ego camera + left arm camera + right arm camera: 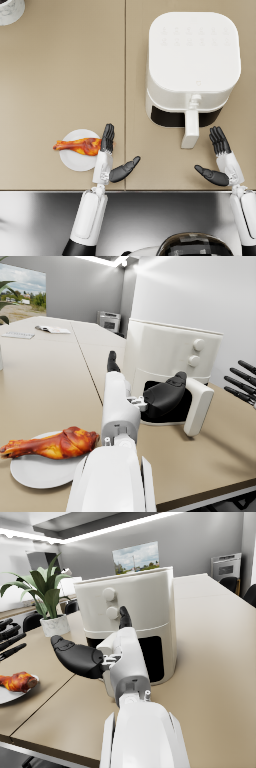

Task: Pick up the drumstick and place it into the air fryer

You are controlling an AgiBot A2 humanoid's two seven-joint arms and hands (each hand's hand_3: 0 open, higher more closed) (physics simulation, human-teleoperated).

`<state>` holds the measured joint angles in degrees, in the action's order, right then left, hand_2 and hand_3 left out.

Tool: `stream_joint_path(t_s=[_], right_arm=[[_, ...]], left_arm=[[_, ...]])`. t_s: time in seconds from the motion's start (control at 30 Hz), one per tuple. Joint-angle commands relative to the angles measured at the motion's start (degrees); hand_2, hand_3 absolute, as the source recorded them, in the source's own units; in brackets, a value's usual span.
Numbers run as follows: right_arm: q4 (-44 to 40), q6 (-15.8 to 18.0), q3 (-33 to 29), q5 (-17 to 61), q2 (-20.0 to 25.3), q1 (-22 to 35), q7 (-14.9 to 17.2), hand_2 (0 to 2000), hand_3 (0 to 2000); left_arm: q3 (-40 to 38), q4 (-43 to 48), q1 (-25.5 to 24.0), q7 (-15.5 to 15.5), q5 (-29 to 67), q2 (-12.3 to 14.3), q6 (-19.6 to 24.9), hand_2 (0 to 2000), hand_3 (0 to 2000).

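Note:
A browned drumstick (79, 146) lies on a small white plate (76, 161) near the table's front edge, also seen in the left wrist view as the drumstick (50, 444) on its plate (35, 472). My left hand (109, 157) is open just right of the plate, fingertips beside the drumstick's thick end, thumb spread to the right. The white air fryer (192, 62) stands at the right, its drawer closed with the handle (190, 129) pointing toward me. My right hand (220, 160) is open right of that handle, holding nothing.
A white pot (10, 10) shows at the far left corner; the right wrist view shows it holds a green plant (42, 594). A seam (125, 95) splits the tan tabletop. The table's front edge (125, 190) runs just behind both wrists.

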<state>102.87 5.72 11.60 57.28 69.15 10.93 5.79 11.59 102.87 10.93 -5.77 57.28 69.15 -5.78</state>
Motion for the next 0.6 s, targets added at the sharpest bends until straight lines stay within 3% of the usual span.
stream_joint_path(t_s=[0.03,0.6], right_arm=[[0.0,0.0,0.0,0.0,0.0,0.0,0.0,0,0],[0.0,0.0,0.0,0.0,0.0,0.0,0.0,0,0]], left_arm=[[0.0,0.0,0.0,0.0,0.0,0.0,0.0,0,0],[0.0,0.0,0.0,0.0,0.0,0.0,0.0,0,0]])
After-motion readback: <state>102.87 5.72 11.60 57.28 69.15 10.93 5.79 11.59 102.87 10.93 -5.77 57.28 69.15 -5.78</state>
